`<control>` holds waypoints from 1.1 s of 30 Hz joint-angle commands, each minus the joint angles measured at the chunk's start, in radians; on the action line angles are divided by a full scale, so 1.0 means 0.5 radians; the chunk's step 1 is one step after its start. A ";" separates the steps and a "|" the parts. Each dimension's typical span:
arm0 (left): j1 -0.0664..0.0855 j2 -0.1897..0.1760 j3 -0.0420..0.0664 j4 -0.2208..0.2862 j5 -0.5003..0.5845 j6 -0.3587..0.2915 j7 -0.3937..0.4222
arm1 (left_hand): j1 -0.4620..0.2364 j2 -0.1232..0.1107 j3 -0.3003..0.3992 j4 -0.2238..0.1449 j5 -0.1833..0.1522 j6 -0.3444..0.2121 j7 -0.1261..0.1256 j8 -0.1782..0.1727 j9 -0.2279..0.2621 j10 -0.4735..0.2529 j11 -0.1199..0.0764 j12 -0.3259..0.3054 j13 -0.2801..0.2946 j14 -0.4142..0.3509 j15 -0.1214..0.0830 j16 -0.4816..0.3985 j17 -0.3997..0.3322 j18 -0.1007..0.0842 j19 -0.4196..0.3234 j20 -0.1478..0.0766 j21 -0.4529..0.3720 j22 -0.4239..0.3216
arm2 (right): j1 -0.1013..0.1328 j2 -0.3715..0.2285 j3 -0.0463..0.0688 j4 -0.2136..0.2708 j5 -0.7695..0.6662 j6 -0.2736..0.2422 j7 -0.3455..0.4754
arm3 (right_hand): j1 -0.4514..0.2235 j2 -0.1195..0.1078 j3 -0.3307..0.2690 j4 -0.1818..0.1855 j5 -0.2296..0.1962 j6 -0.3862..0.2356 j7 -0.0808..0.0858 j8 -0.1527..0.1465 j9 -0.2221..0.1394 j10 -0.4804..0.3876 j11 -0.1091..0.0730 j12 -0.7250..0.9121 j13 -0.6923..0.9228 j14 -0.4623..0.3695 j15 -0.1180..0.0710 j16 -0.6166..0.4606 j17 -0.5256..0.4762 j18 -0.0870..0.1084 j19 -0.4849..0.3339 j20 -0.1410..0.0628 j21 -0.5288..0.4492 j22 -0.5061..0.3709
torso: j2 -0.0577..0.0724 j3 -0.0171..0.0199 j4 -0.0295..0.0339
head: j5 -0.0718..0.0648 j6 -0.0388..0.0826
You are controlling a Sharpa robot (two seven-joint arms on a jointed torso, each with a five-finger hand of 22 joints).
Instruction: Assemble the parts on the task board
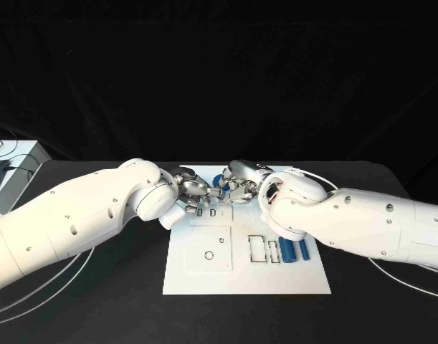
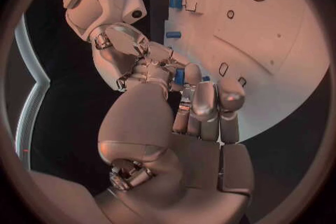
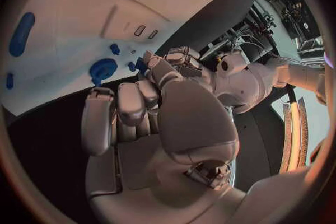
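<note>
On the near half of the task board (image 1: 193, 283) a blue rod-shaped part (image 1: 303, 250) lies flat, long axis running near-to-far; at the far edge the left hand (image 1: 191, 188) and right hand (image 1: 237, 190) meet fingertip to fingertip around a small blue part (image 2: 180, 76) — which hand actually grips it, I cannot tell.

Task board (image 1: 208, 276): white, thin black outlines marking its slots. Parts: blue — cylinder (image 1: 303, 250) near right edge, round disc (image 3: 103, 69), small peg (image 3: 114, 49). Surface (image 1: 384, 308): black. Both arms white; left hand (image 1: 191, 188) and right hand (image 1: 237, 189) silver.
</note>
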 commanded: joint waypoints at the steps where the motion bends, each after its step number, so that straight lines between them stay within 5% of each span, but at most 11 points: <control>1: 0.004 0.010 0.004 -0.006 0.046 0.008 0.064 | -0.065 -0.033 0.319 -0.231 0.006 -0.001 0.003 0.008 0.122 0.019 -0.011 -0.012 -0.004 0.008 -0.010 -0.012 0.002 -0.028 0.011 0.005 -0.015 0.008 | -0.007 0.005 -0.002 0.002 -0.016 0.027 0.018 | -0.003 -0.010 0.005 0.012 0.012 0.028 0.022 0.006 0.003 0.000 -0.010 -0.003 0.001 -0.002 -0.016 -0.005 0.002 -0.036 0.167 -0.014 0.002 0.411 | 0.000 0.0001 0.001 | 0.007 -0.002; 14: 0.003 0.020 -0.005 -0.023 0.095 -0.008 0.087 | -0.246 -0.180 0.726 -0.352 -0.027 0.065 -0.027 0.005 0.281 0.056 -0.032 -0.035 -0.015 0.012 -0.026 -0.006 0.017 -0.048 0.021 -0.029 -0.025 0.051 | -0.012 0.007 -0.003 -0.013 -0.014 0.020 0.026 | -0.006 -0.020 0.001 0.015 0.010 0.010 0.029 0.000 -0.001 -0.006 -0.005 -0.009 -0.002 -0.002 -0.013 -0.006 0.002 -0.035 0.166 -0.013 -0.001 0.410 | 0.000 -0.0005 -0.001 | 0.001 -0.010; 26: 0.003 0.015 -0.005 -0.026 0.119 -0.025 0.105 | -0.279 -0.231 0.769 -0.362 -0.026 0.085 -0.052 0.038 0.412 0.076 -0.051 -0.036 -0.051 0.015 -0.039 -0.001 0.025 -0.071 0.029 -0.057 -0.040 0.074 | -0.015 0.003 -0.006 -0.023 -0.004 -0.007 0.053 | -0.010 -0.037 -0.008 0.025 0.004 -0.024 0.042 -0.003 -0.006 -0.022 0.003 -0.030 -0.018 -0.004 -0.008 -0.009 0.001 -0.034 0.165 -0.008 -0.002 0.410 | -0.001 0.0005 0.000 | -0.001 -0.011; 33: 0.003 0.016 -0.007 -0.031 0.117 -0.036 0.112 | -0.275 -0.249 0.772 -0.371 -0.032 0.102 -0.063 0.042 0.444 0.090 -0.058 -0.042 -0.061 0.016 -0.043 0.003 0.031 -0.079 0.031 -0.067 -0.044 0.082 | -0.015 -0.003 -0.008 -0.022 0.010 -0.077 0.098 | -0.029 -0.085 -0.050 0.058 0.002 -0.095 0.063 -0.004 -0.009 -0.065 0.018 -0.091 -0.068 -0.005 0.004 -0.010 0.002 -0.032 0.164 0.002 -0.006 0.409 | -0.001 0.0017 -0.001 | 0.004 -0.012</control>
